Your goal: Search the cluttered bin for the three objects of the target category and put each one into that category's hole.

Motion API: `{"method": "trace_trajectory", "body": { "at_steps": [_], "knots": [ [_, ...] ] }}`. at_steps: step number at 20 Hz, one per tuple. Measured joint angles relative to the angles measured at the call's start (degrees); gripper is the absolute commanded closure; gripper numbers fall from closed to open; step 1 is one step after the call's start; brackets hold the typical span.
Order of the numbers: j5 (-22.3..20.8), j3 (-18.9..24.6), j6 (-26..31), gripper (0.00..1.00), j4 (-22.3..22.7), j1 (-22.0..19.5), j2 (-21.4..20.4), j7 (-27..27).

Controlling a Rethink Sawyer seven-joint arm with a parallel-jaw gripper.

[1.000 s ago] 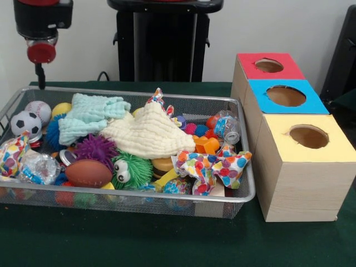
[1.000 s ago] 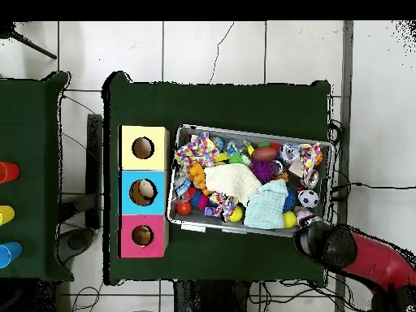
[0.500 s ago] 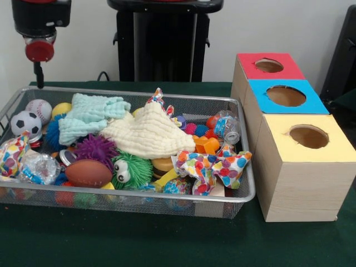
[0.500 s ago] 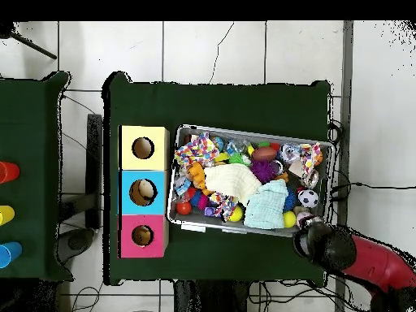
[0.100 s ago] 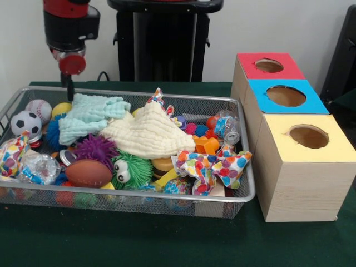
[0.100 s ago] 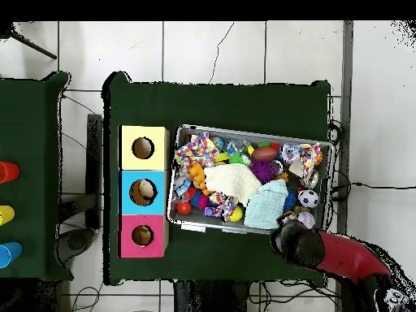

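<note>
The gripper (image 5: 70, 93) has slid sideways in the last half second: in the front view it was above the wire bin's (image 5: 167, 99) far left corner, and it now hangs further right, over the far rim just behind the pale blue cloth (image 5: 89, 115). The overhead view agrees, with the red arm's head (image 6: 294, 242) shifted along the bin's near edge toward the cloths. Only a thin dark tip shows beneath the red knob, so whether the jaws are open or closed cannot be told. Nothing in the bin has been disturbed, and I judge the arm to be lining up for a first reach, with the search itself not yet begun.

Going left to right in the front view, the bin holds a soccer ball (image 5: 25, 123) and a baseball (image 5: 38, 110) at the left end, a brown football (image 5: 88, 173) near the front, a purple spiky ball (image 5: 95, 149) and a green fuzzy toy with eyes (image 5: 132, 170). The cream muslin cloth (image 5: 149, 133) drapes the middle, and a spotted fabric piece (image 5: 211, 167) lies at the right front.

Right of the bin on the green surface (image 5: 111, 239) stand three wooden boxes with holes, topped red (image 5: 269, 65), blue (image 5: 286, 95) and yellow (image 5: 308, 136). The target category is not shown.
</note>
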Motion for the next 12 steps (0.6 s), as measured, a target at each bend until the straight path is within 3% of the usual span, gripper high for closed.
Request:
{"method": "trace_trajectory", "body": {
  "at_steps": [4,12],
  "knots": [
    [-1.78,-1.85,-4.17,0.00,-0.89,2.63,3.39,0.00],
    [-5.43,-4.61,-8.16,0.00,-3.49,1.98,5.58,0.00]
  ]
}}
